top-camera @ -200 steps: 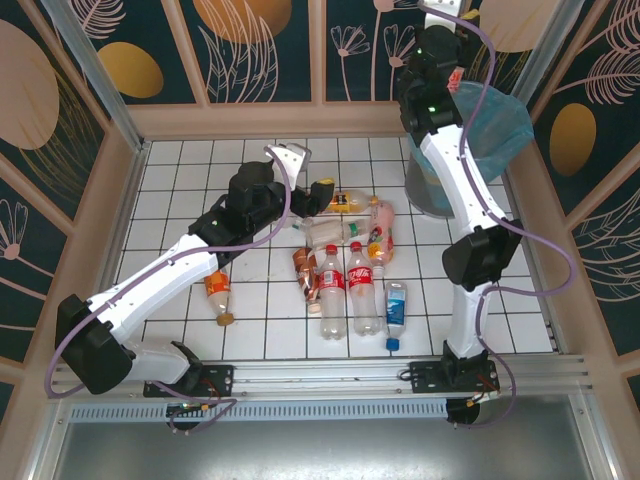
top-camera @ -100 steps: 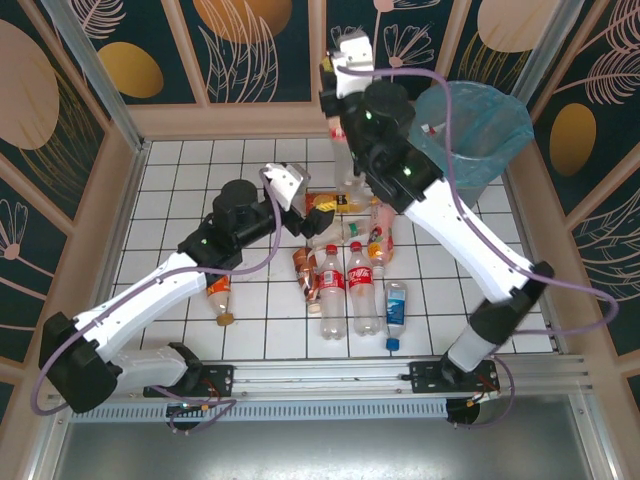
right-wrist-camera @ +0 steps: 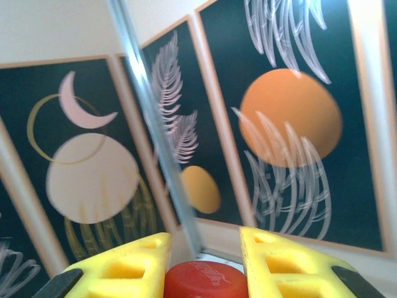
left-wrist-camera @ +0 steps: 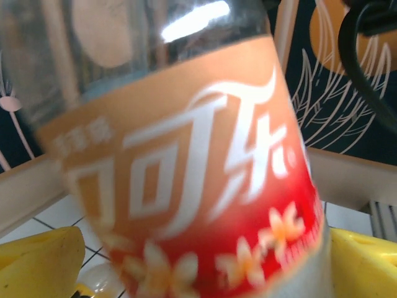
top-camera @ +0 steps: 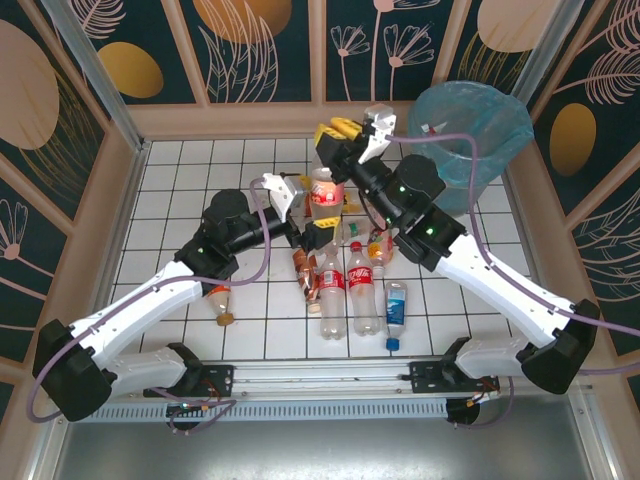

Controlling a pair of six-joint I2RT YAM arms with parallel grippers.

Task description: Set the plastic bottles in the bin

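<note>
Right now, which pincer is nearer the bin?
Right. The right pincer grips the red-capped bottle, left of the bin; the left pincer stands open around that bottle, farther off.

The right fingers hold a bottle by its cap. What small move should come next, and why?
Probably close the left fingers on the bottle, then open the right fingers: they pinch its red cap, and the left fingers stand open around it.

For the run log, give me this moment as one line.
right gripper: shut on red-labelled bottle, at cap | left gripper: open, astride bottle body | bin: bottle not yet in
</note>
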